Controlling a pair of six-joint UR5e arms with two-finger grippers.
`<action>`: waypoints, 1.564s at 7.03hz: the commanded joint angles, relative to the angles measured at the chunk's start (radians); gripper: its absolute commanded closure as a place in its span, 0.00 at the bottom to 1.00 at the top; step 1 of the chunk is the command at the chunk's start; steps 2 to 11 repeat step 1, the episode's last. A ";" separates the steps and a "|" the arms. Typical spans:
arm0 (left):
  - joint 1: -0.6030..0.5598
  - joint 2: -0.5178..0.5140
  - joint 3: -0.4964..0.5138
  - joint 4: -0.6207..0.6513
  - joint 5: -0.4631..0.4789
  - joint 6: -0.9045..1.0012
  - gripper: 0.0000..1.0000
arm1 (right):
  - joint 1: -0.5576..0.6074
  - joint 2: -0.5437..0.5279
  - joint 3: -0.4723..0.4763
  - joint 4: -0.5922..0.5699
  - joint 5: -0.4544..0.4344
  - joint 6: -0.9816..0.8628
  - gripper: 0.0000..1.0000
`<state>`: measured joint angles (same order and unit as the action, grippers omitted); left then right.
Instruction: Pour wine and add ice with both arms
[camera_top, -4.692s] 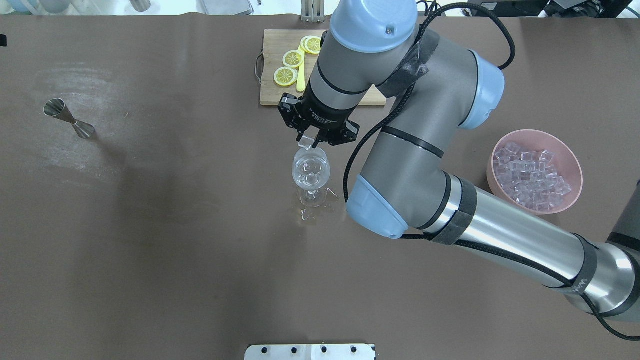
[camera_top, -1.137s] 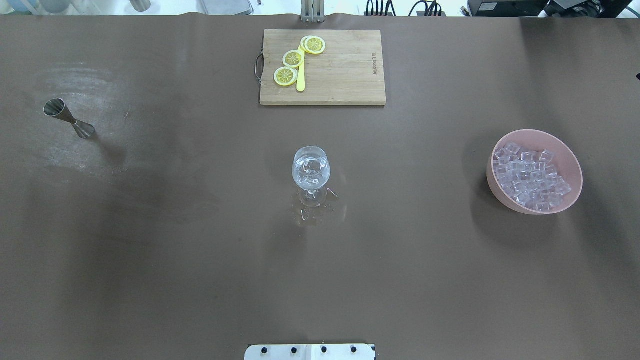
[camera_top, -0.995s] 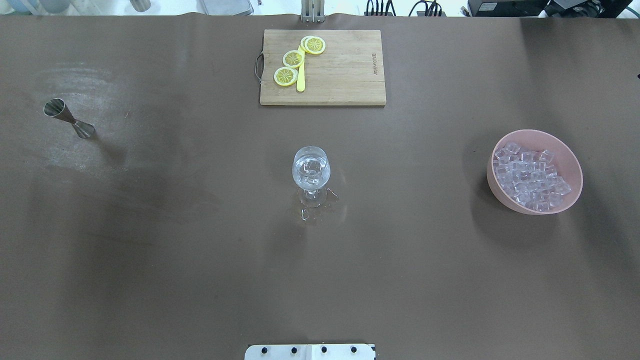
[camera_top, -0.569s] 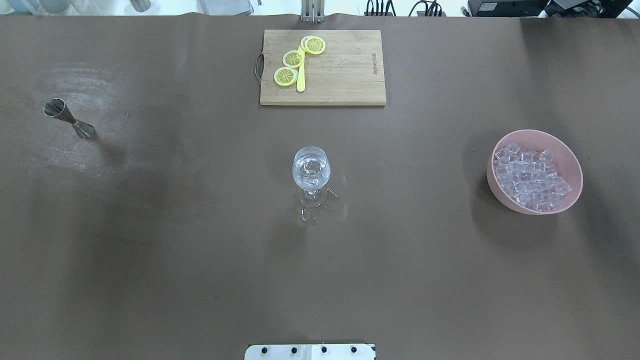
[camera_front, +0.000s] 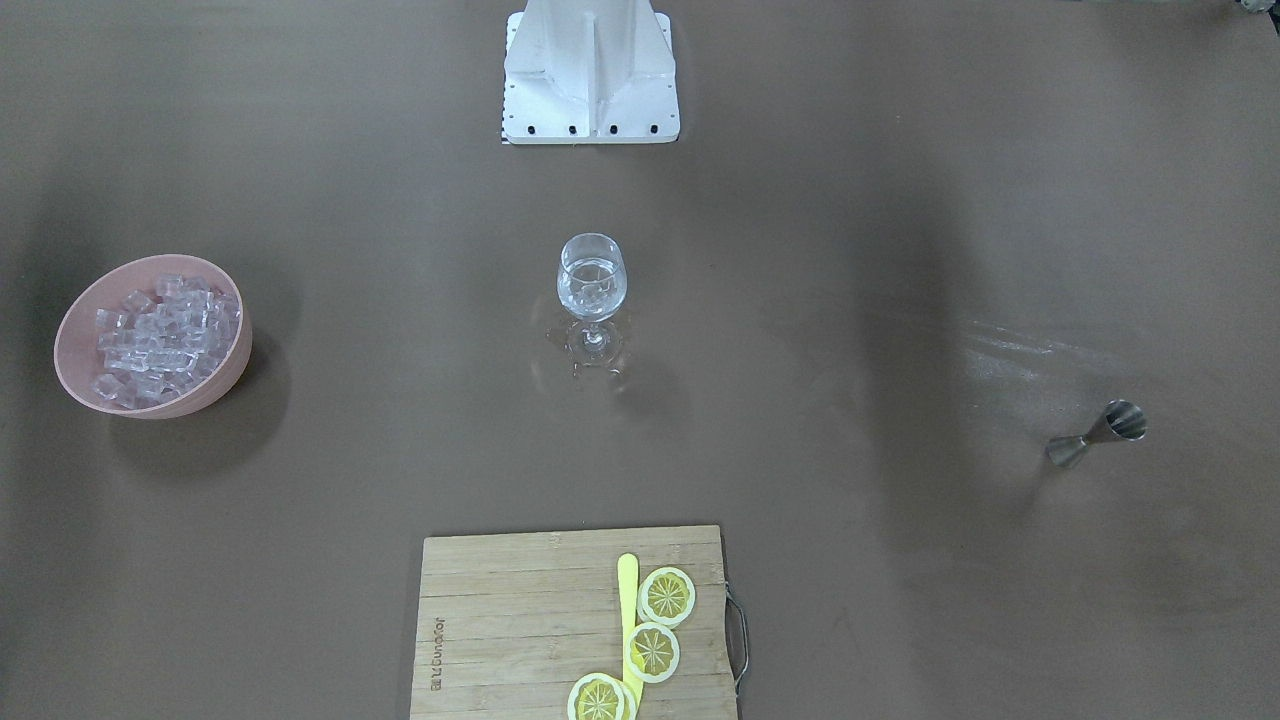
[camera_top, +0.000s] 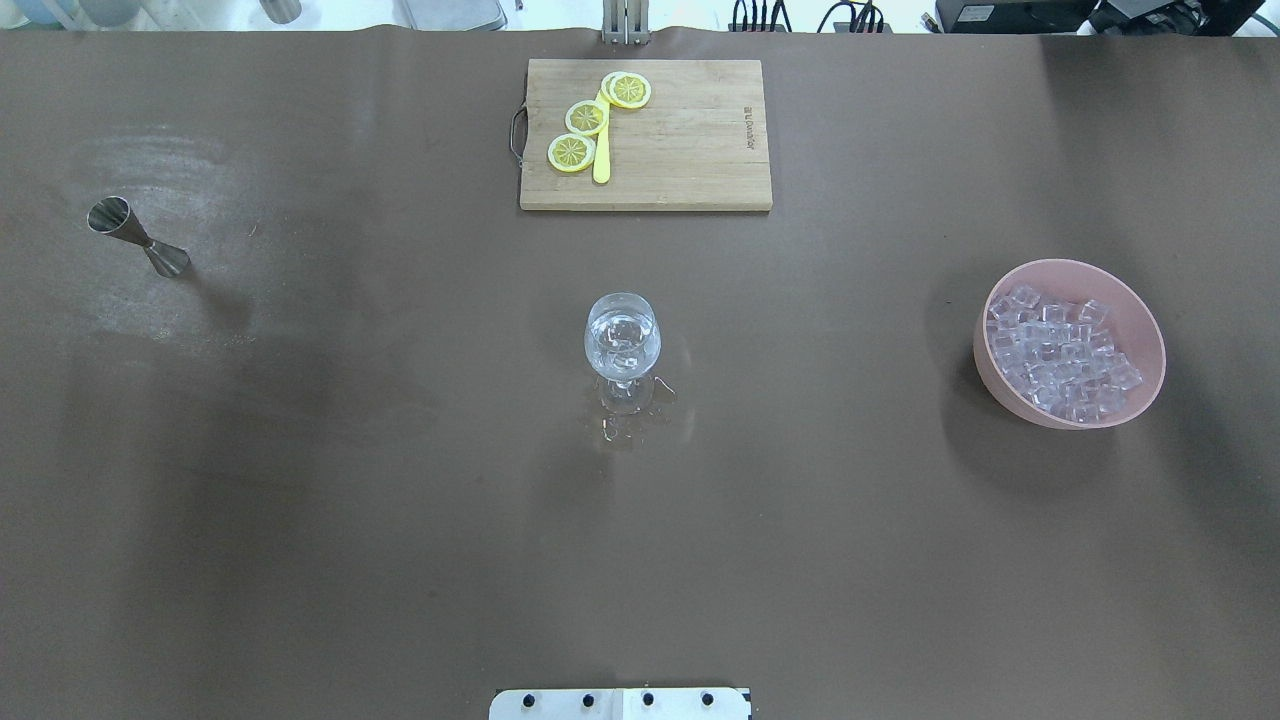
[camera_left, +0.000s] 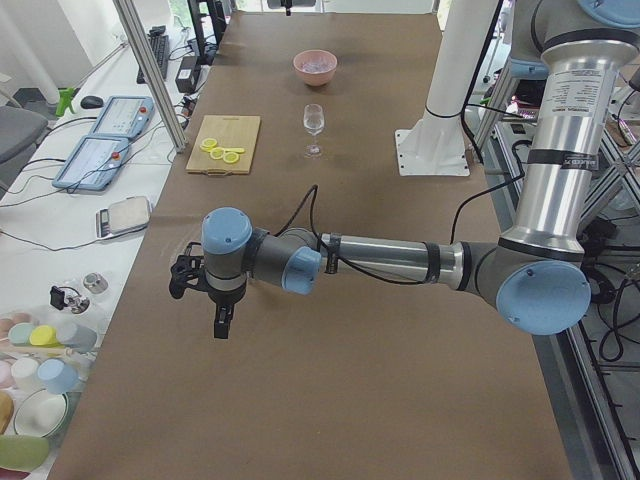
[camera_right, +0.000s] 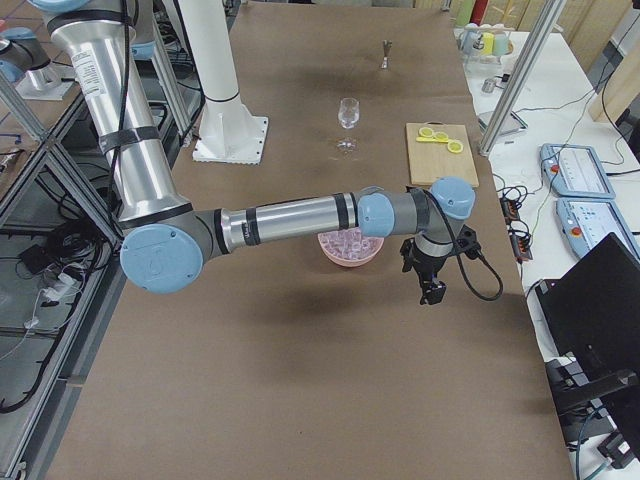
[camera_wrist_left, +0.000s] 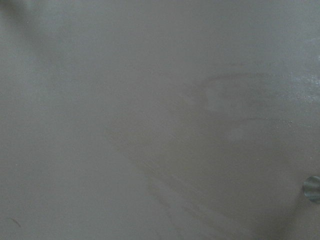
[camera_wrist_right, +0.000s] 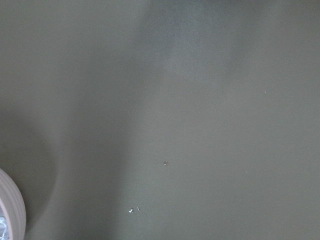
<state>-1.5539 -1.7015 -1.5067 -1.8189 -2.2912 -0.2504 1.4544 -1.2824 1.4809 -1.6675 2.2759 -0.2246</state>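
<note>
Ice (camera_top: 1060, 360) lay in the pink bowl (camera_top: 1130, 295), with some in the wine glass (camera_top: 621, 335). My left gripper (camera_left: 222, 325) and right gripper (camera_right: 432, 290) hung wide, probably to leave the glass clear; how far parted their fingers were, I couldn't tell.

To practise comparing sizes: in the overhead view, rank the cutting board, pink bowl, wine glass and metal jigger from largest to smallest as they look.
1. cutting board
2. pink bowl
3. wine glass
4. jigger: about as long as the glass but far slimmer, so the last two are close.
</note>
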 joint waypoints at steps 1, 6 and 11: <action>0.000 0.000 -0.001 -0.011 0.001 0.000 0.02 | 0.000 -0.009 0.003 0.006 0.001 -0.002 0.00; 0.000 0.000 -0.001 -0.011 0.001 0.000 0.02 | 0.000 -0.009 0.003 0.006 0.001 -0.002 0.00; 0.000 0.000 -0.001 -0.011 0.001 0.000 0.02 | 0.000 -0.009 0.003 0.006 0.001 -0.002 0.00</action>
